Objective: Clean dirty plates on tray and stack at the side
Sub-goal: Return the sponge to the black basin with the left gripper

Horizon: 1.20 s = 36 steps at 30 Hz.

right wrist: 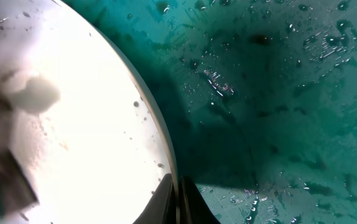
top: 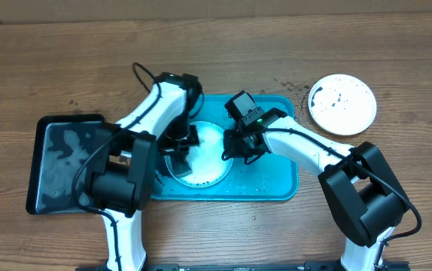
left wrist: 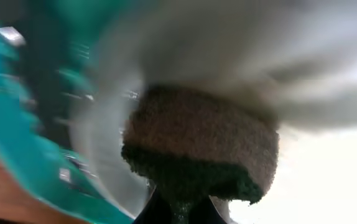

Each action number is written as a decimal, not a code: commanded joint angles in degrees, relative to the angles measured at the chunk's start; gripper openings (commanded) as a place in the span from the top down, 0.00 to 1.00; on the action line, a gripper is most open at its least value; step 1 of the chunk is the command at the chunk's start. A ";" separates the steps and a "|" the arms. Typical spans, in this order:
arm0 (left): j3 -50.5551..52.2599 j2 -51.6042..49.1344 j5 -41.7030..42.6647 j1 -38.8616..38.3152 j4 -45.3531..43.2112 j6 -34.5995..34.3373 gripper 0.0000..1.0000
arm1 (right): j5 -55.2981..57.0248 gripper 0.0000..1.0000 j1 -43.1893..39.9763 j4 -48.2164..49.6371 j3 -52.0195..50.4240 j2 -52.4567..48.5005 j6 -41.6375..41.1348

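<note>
A white plate [top: 208, 162] lies on the turquoise tray [top: 276, 184], wet and foamy. My left gripper [top: 180, 143] is shut on a brown and green sponge [left wrist: 200, 149] that presses on the plate [left wrist: 328, 174]; that view is blurred. My right gripper [top: 231, 150] is shut on the plate's right rim, one finger above and one below, seen close in the right wrist view [right wrist: 178, 199]. Small dark specks dot the plate [right wrist: 85, 124] near its edge. A second white plate [top: 342, 104] with black smears sits on the table at the back right.
A black tray [top: 62, 162] with a wet sheen lies at the left of the table. Dark crumbs are scattered on the wood near the turquoise tray's back right corner [top: 291, 86]. Water drops cover the tray floor [right wrist: 278, 93].
</note>
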<state>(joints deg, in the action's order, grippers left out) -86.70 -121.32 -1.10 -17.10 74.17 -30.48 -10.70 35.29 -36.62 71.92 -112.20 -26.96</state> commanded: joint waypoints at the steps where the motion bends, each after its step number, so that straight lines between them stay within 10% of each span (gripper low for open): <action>1: -1.51 -0.50 -9.75 3.76 0.13 -3.41 0.96 | 0.39 0.96 -0.15 0.37 0.44 0.63 -0.02; 15: -23.69 1.33 8.39 14.95 11.10 4.81 0.96 | 0.59 0.96 -0.15 0.15 0.44 0.63 -0.02; 25: -22.75 5.73 1.11 29.79 16.81 4.68 0.96 | 0.59 0.96 -0.15 0.59 0.44 0.63 -0.02; 36: -5.86 5.57 0.02 39.08 4.48 4.72 0.96 | 0.61 0.96 -0.15 0.52 0.44 0.63 -0.02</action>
<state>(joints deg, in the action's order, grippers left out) -94.28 -116.73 0.16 20.32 79.79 -26.59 -10.90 35.29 -36.42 71.94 -112.20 -27.14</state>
